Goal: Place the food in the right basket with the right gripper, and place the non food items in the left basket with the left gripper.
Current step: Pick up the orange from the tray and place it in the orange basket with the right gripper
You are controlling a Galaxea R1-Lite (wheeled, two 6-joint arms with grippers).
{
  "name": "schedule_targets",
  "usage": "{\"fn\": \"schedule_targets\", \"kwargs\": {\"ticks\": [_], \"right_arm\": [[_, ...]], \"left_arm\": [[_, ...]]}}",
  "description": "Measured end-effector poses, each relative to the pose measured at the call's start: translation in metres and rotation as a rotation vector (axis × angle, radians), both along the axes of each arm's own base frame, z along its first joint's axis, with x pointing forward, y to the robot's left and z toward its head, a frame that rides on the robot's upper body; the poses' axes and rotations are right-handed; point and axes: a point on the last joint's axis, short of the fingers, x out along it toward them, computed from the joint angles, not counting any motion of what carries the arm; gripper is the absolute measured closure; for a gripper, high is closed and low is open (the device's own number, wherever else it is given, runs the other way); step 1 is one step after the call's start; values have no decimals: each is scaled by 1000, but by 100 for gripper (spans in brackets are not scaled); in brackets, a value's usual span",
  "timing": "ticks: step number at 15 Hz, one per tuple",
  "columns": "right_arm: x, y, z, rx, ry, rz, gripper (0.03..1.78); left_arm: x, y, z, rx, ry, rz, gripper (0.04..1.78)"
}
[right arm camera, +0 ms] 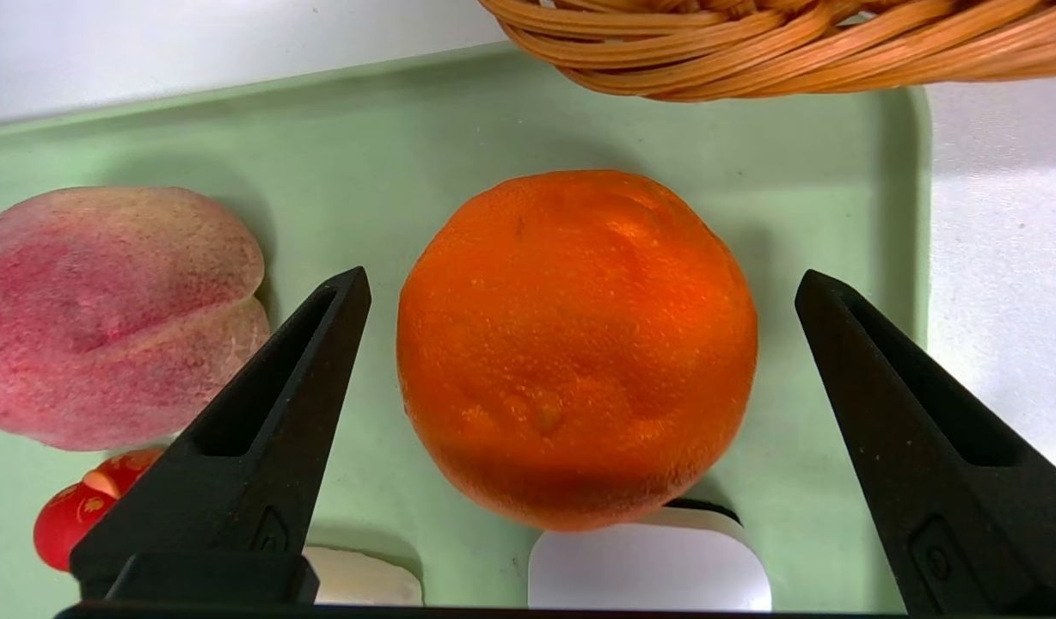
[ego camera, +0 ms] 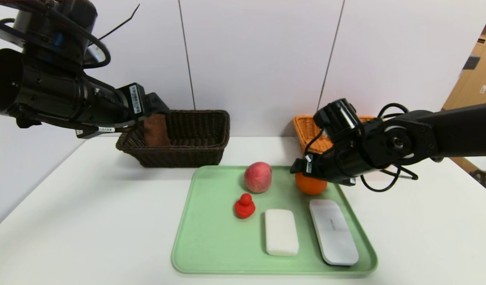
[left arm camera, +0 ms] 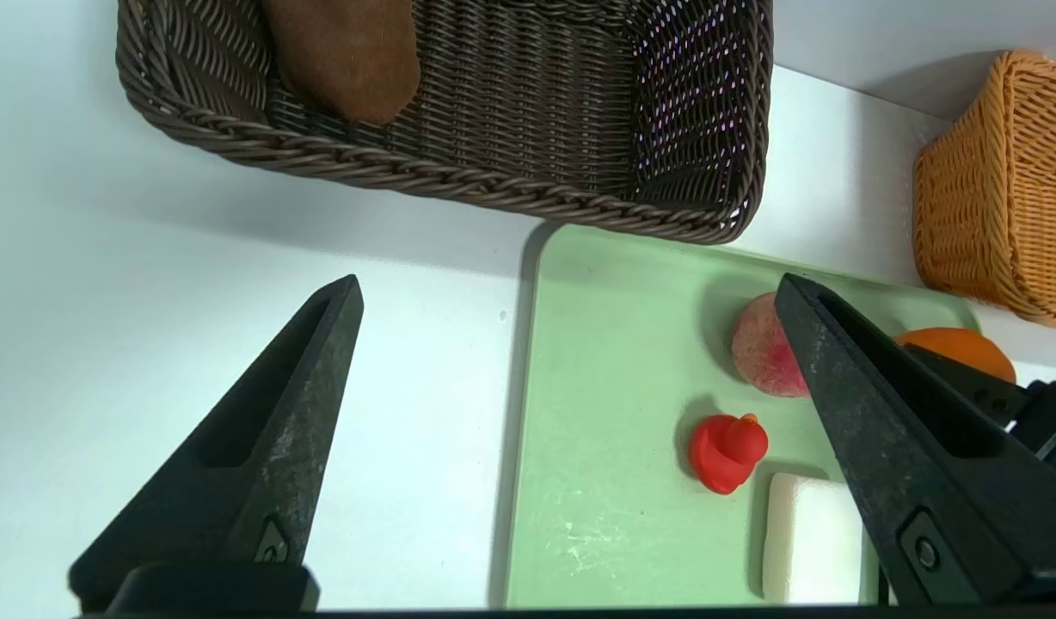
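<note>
Orange (right arm camera: 577,344): one, on the green tray (ego camera: 211,237), between the spread jaws of the right gripper (right arm camera: 580,297), not yet clamped.
Peach (ego camera: 258,177): one, on tray.
Non-food on tray: one red duck (ego camera: 244,206), one white bar (ego camera: 281,231), one grey remote (ego camera: 333,231).
Dark basket (ego camera: 195,154), left: one brown item (left arm camera: 343,52) delivered; left gripper (left arm camera: 571,292) above, jaws apart, empty.
Orange basket (left arm camera: 1001,180), right: contents hidden.

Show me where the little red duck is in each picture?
Head view: the red duck sits on the green tray, just in front of the peach.
Left wrist view: the duck sits on the tray beside the peach.
Right wrist view: only part of the duck peeks out under the peach.
Shared landmark: the peach.
</note>
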Motion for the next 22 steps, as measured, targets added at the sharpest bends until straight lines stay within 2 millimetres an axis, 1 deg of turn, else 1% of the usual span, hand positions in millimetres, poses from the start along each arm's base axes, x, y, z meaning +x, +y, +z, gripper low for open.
{"fn": "schedule_targets", "kwargs": {"ticks": [2, 3, 4, 8, 10, 12, 14, 16, 17, 18, 20, 21, 22], "right_arm": [[2, 1, -4, -4, 9, -1, 41], [2, 1, -5, -5, 12, 0, 54], [2, 1, -6, -5, 14, -2, 61], [3, 1, -7, -3, 20, -2, 66], [1, 1, -3, 15, 16, -6, 67], [-3, 1, 11, 103, 7, 14, 67], [-12, -1, 31, 210, 2, 84, 67], [-24, -5, 56, 315, -23, 166, 68], [-32, -9, 72, 361, -63, 208, 68], [-35, -13, 86, 384, -125, 227, 68], [-31, -27, 109, 390, -304, 235, 68], [-25, -37, 118, 355, -396, 221, 68], [-19, -45, 121, 308, -449, 194, 68]], "left_arm": [[-4, 2, 0, 0, 1, 0, 13], [-5, 2, 0, -1, 1, 0, 13], [-7, 3, 1, -3, -2, 0, 13], [-10, 4, 1, -5, -2, 2, 13], [-13, 6, -1, -5, 4, 3, 13], [-15, 7, -1, -5, 2, 4, 13], [-17, 8, 0, -7, -1, 4, 13], [-20, 8, 1, -8, -3, 2, 13], [-21, 9, 1, -8, -4, 2, 13], [-23, 10, 0, -7, -2, 2, 13], [-26, 11, -2, -4, 3, 1, 13], [-29, 12, -2, -2, 4, 0, 13], [-31, 13, -3, -2, 4, -2, 13]]}}
